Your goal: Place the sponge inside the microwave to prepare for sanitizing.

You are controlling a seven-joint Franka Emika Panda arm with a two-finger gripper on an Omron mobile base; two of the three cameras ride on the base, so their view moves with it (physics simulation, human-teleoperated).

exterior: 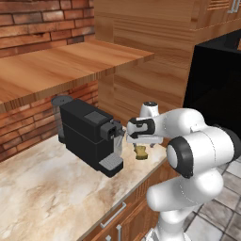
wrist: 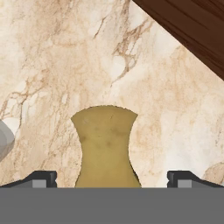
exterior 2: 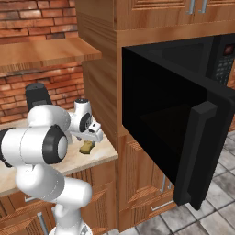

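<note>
The robot's hand [wrist: 112, 177] hangs wide open right over the small yellow soft sponge [wrist: 106, 146] on the pale marble table [wrist: 48, 65].

Light is even and fairly bright throughout, flat and diffuse, with no single source to be made out. The pale marbled stone counter [exterior: 42, 188] is lit uniformly, with no hard cast shadows on it. The small mustard-yellow soft-edged sponge [wrist: 106, 146] shows gentle shading and no dark outline beneath. The large black microwave with its open door [exterior 2: 183, 133] reads as near solid black, its inside too dark to resolve. The glossy white robot arm [exterior: 197, 155] carries soft grey shading without sharp glare. Everything is sharp, edges slightly jagged, without blur or edge distortion.
</note>
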